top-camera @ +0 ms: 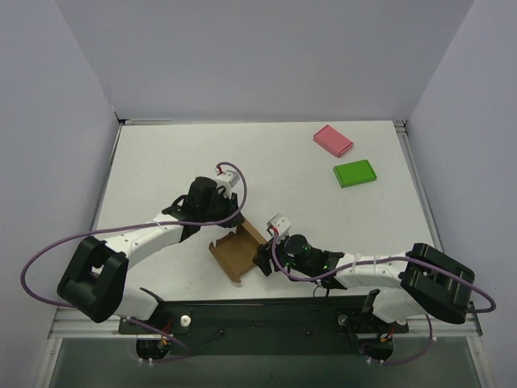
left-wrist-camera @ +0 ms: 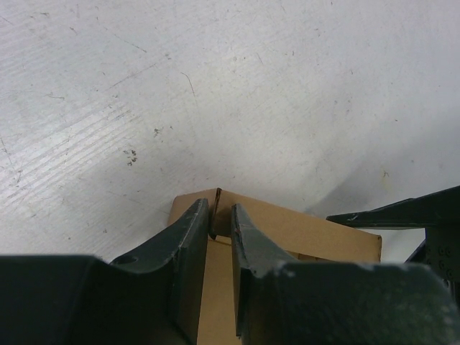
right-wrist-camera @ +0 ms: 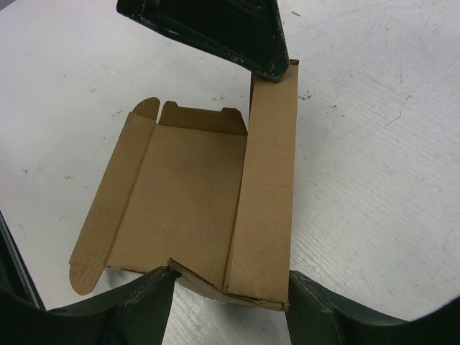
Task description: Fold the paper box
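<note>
Two grippers: we find the left gripper (left-wrist-camera: 221,214) and the right gripper (right-wrist-camera: 228,291) both at the paper box (top-camera: 233,257).
Left grip: pinched on a raised cardboard panel at the box's far end; the brown edge shows between the two dark fingers (left-wrist-camera: 188,244).
Right grip: spread wide, one finger on each side of the box's near end; we cannot tell whether either touches it.
Box: brown and opened out, its base flat on the table (top-camera: 178,153), close to the near edge and about midway between left and right. One long side panel is lifted, and a narrow flap lies low on the other side.
Surface: white, scuffed, with fine scratches and dark specks.
Room: plain pale walls (top-camera: 266,56) on the left, far and right sides.
Around: a pink flat box (top-camera: 333,140) and a green flat box (top-camera: 355,173) lie far right, well apart from our box, the green one nearer.
In the way: from above, the right wrist covers the box's near right corner. Purple cables (top-camera: 40,259) loop beside both arms.
</note>
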Robot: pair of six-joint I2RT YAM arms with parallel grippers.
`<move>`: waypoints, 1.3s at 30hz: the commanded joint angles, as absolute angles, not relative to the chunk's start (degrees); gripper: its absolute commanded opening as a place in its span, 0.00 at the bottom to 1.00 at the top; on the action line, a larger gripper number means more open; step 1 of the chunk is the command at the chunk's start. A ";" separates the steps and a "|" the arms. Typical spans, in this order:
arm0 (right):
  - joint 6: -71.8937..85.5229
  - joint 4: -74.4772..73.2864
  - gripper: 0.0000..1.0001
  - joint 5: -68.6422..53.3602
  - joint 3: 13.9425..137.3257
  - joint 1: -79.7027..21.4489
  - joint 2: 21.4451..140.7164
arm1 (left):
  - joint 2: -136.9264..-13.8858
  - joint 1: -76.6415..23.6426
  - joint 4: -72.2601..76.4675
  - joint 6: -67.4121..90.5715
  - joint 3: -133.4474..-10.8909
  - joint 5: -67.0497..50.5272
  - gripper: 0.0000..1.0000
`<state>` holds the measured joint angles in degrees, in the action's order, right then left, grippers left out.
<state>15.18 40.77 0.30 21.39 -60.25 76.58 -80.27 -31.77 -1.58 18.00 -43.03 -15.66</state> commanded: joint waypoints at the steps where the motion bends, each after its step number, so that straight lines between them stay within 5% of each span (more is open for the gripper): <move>1: 16.52 45.26 0.59 5.71 24.70 -60.99 77.69 | -81.83 -32.34 -8.09 17.93 -42.63 -16.96 0.27; 18: 17.66 42.54 0.32 16.61 25.40 -62.58 80.95 | -81.12 -32.43 -7.91 17.93 -42.45 -17.05 0.27; 31: 19.60 36.56 0.31 28.83 27.07 -63.46 81.30 | -80.25 -32.87 -7.65 17.76 -42.36 -17.31 0.28; 39: 15.12 39.46 0.22 23.03 25.40 -63.54 79.98 | -76.03 -33.31 -5.54 16.88 -40.78 -17.58 0.52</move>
<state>17.69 37.04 20.12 25.30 -64.12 80.79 -78.52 -32.29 -2.07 17.67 -41.80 -15.57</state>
